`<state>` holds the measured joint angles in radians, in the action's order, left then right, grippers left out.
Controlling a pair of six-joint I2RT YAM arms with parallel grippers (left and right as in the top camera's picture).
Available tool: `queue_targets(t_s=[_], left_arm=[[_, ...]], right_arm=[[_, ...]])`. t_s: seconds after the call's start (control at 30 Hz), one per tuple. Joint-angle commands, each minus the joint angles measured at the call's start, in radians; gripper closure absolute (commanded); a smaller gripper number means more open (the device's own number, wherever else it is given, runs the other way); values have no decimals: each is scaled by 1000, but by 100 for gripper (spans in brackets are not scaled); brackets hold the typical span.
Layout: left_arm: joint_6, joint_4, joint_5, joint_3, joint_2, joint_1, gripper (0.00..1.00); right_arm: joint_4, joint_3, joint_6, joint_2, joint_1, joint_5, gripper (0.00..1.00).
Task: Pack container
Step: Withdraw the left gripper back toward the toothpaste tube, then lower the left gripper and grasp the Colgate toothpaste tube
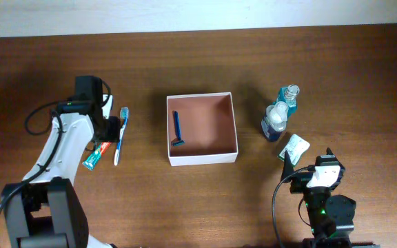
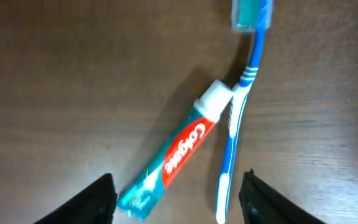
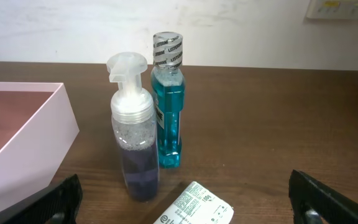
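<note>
The left claw [image 2: 178, 179] hangs spread above a toothpaste tube [image 2: 173, 155] and toothbrush [image 2: 238, 118], both lying loose between its fingers. The right claw [image 3: 185, 179] gapes wide too — the container [image 3: 39, 152] sits ahead to its left, a blue razor [image 1: 177, 129] inside.

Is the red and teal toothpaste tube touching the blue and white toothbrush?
Touching. Left wrist view: white cap of the toothpaste tube meets the toothbrush handle, no gap.

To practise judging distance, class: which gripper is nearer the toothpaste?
Left. The left gripper hangs just above the toothpaste; the right gripper is far off, beyond the box.
</note>
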<state>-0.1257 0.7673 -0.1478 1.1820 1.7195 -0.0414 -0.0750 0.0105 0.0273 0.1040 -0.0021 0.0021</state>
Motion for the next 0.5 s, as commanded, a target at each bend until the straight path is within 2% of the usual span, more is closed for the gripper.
queue_targets(t_s=[0.0, 0.13, 0.47], left_arm=[[-78, -55, 14, -60, 15, -3, 30], [-109, -106, 13, -106, 22, -12, 30], [-116, -110, 66, -108, 24, -50, 31]], right_arm=[[-7, -5, 2, 0, 1, 9, 2], [-7, -5, 2, 0, 1, 9, 2], [-7, -5, 2, 0, 1, 9, 2]])
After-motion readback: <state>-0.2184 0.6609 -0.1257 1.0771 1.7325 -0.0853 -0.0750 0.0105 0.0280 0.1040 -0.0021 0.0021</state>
